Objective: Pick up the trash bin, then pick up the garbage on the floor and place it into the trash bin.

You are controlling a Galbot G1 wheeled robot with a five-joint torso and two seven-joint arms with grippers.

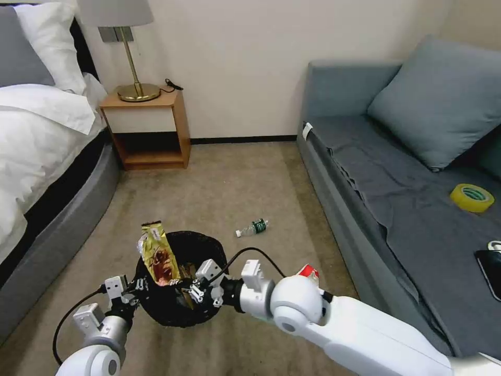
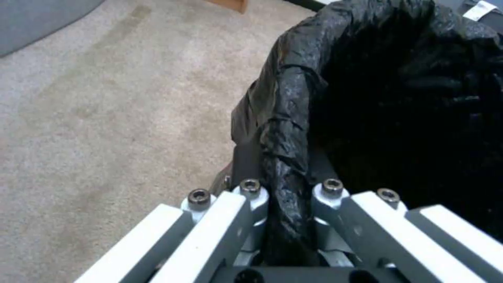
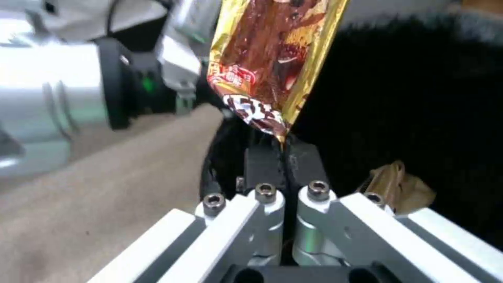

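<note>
Room: a beige carpet [image 1: 235,177] ran from the bin to the wall.
Sofa [image 1: 396,198]: grey, right of the bin, with a yellow tape roll [image 1: 472,198] and a black phone [image 1: 490,269] on its seat.
Bed [image 1: 47,156]: white bedding, left of the bin; a nightstand [image 1: 148,130] with a brass lamp [image 1: 133,57] stood beyond it.
Bin [image 1: 180,284]: black-bagged, held by the left gripper alone; tan paper [image 3: 401,186] lay inside.
Right gripper [image 1: 201,290]: over the bin's mouth, fingers pressed together, pinching the wrapper's lower end.
Left gripper [image 2: 290,196]: on the bin's left rim, fingers clamped over the bag edge.
Wrapper [image 1: 156,253]: gold, upright over the bin's mouth; its print was too blurred to read.
Packet [image 1: 309,272]: red-and-white, on the carpet right of the bin, behind the right arm.
Bottle [image 1: 252,228]: clear, green label unreadable, lying on the carpet beyond the bin.
</note>
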